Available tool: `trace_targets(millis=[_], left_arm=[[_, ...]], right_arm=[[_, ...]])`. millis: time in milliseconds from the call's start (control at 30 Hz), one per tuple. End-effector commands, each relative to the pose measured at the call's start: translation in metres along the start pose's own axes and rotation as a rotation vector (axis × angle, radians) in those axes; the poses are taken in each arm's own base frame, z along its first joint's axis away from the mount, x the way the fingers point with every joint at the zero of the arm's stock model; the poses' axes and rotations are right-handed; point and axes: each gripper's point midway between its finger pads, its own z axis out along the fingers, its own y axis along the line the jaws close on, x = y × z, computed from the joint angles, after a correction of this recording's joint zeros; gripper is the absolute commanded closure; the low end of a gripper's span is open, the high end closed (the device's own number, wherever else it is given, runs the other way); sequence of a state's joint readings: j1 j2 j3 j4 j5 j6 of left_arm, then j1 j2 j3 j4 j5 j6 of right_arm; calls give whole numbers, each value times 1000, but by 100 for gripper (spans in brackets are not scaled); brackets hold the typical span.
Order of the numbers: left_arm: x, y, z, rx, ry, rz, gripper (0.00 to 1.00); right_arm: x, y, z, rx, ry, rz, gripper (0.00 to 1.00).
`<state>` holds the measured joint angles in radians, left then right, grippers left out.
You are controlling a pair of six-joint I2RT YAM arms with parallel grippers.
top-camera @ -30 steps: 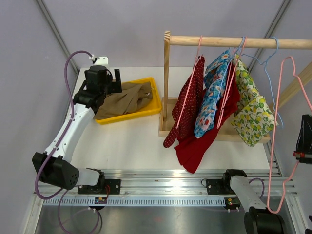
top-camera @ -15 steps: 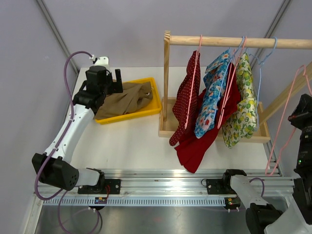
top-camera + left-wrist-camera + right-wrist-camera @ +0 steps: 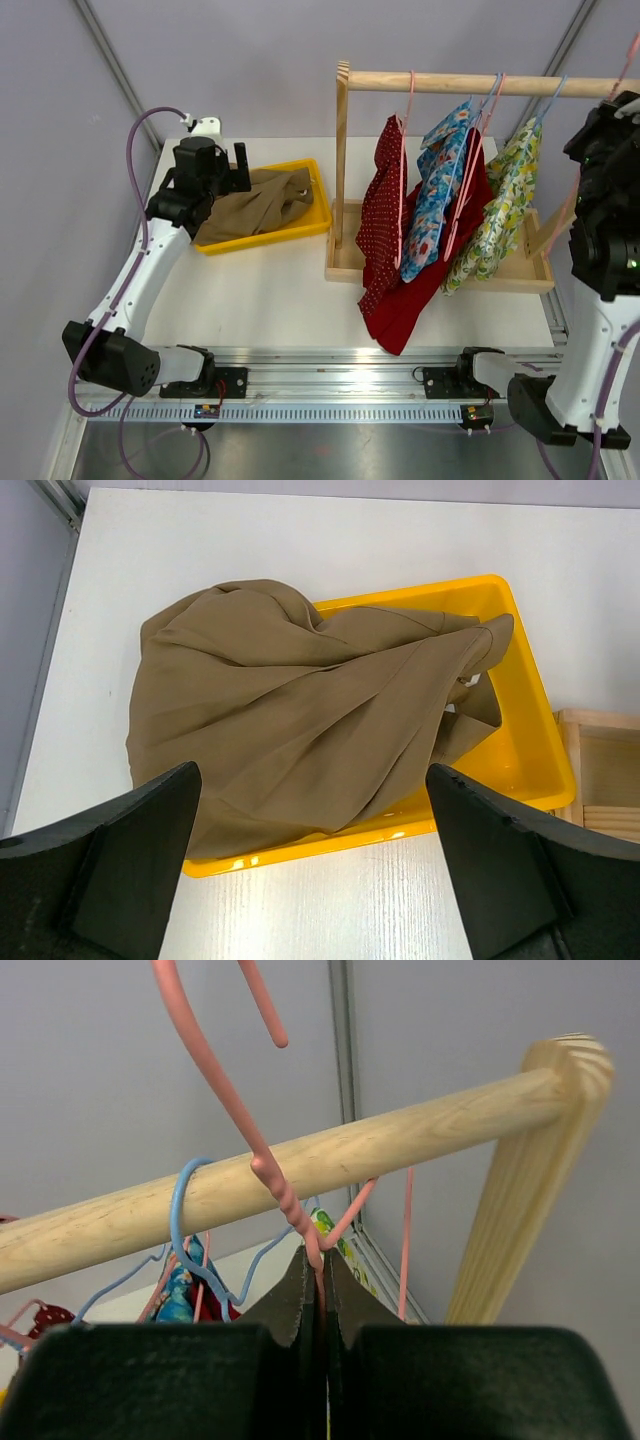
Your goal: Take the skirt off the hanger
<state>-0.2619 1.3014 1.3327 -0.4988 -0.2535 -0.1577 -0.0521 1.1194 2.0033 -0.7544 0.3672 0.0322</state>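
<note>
Four hung garments (image 3: 437, 195), one skirt (image 3: 300, 730) in tray (image 3: 400, 602), one held hanger (image 3: 285, 1205)

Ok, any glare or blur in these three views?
Top external: even light, a bright reflection on the silver metal rail along the bottom. Left wrist: sharp, small highlights on the glossy yellow plastic tray. Right wrist: the round wooden rod is crisp; the right gripper, shut on the pink wire hanger, is a dark, near-featureless mass.
</note>
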Motion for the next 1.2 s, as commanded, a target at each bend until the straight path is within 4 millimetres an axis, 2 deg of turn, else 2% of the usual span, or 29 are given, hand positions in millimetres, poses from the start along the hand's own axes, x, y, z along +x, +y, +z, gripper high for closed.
trace_targets(millis=[0, 133, 200, 267, 333, 367, 400, 533, 667, 800, 900, 933, 967, 1000, 1067, 1133, 1167], left_arm=[[-21, -5, -13, 37, -83, -19, 1], [-23, -5, -14, 39, -89, -19, 1], [-22, -6, -14, 47, -86, -20, 1], [-22, -7, -14, 50, -86, -20, 1], [-24, -8, -16, 54, -91, -22, 1], [-24, -8, -16, 58, -89, -22, 1], [-24, -8, -17, 60, -90, -24, 1], [-23, -9, -17, 64, -88, -23, 1], [-23, -10, -18, 69, -89, -26, 1], [-24, -10, -18, 73, -91, -27, 1], [-22, -11, -17, 75, -85, -27, 1], [-22, -11, -17, 78, -83, -26, 1], [-22, -12, -17, 79, -83, -26, 1], [-21, -12, -17, 79, -81, -26, 1], [-21, -12, -16, 79, -81, -27, 1], [-22, -13, -17, 84, -82, -28, 1], [-22, -13, -17, 84, -82, -28, 1]], right_arm=[[-25, 32, 23, -145, -117, -96, 100], [-4, 41, 37, -201, -72, -216, 100], [3, 47, 38, -247, -50, -216, 100], [19, 45, 43, -247, -4, -199, 100], [27, 35, 49, -202, 8, -158, 100], [37, 28, 54, -173, 32, -149, 100], [41, 15, 58, -122, 42, -138, 100], [61, -2, 67, -56, 89, -75, 100], [84, -12, 73, -30, 145, -29, 100], [92, -28, 70, 45, 157, -3, 100], [85, -43, 62, 130, 141, 10, 100], [84, -48, 59, 165, 142, 30, 92], [75, -51, 52, 186, 120, 37, 53], [71, -55, 49, 205, 114, 36, 33], [57, -60, 36, 233, 75, 52, 1], [46, -64, 27, 263, 40, 72, 1], [32, -66, 16, 269, 1, 85, 1]])
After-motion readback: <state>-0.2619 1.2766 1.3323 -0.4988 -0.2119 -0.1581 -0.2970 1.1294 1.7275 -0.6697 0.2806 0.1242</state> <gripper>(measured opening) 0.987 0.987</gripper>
